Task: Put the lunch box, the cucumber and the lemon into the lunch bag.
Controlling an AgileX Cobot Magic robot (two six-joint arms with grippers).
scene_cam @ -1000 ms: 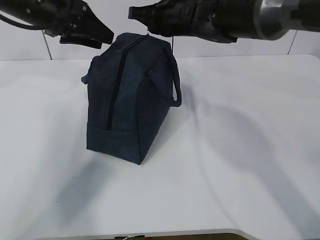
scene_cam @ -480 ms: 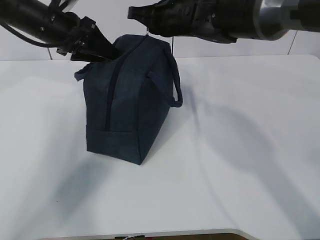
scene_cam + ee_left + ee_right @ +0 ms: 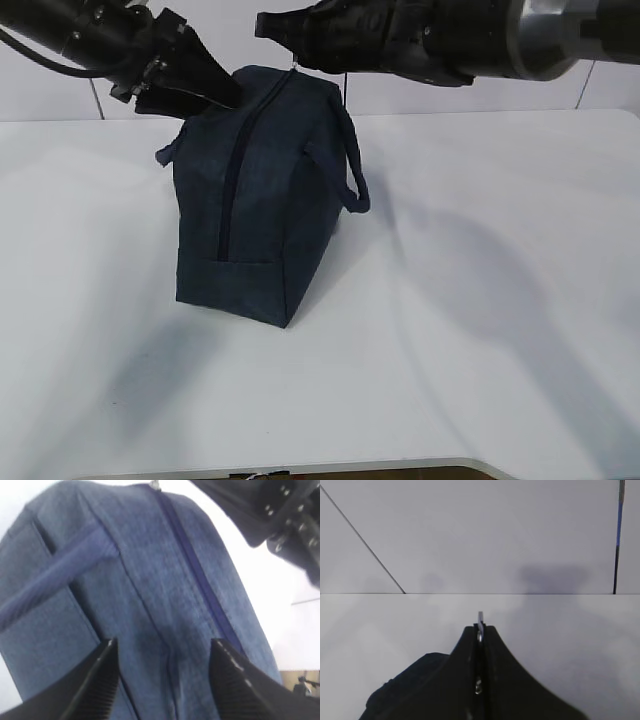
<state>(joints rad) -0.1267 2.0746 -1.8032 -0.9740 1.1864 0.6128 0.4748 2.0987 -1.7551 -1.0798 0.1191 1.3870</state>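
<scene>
The lunch bag (image 3: 262, 195) stands zipped on the white table (image 3: 480, 330), nearer its far edge. The right gripper (image 3: 479, 630) is clenched on the metal zipper pull (image 3: 480, 619) at the bag's top; the left gripper (image 3: 162, 672) straddles the fabric, fingers spread apart.

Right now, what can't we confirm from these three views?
- Contents of the lunch bag: zipper looks closed in the exterior and left wrist views; fabric hides the inside.
- Lunch box, cucumber, lemon: in no view.
- Zipper pull: pinched by the right gripper, mostly covered by its fingers.
- Left gripper: open over the bag; whether it touches the fabric is unclear because of blur.
</scene>
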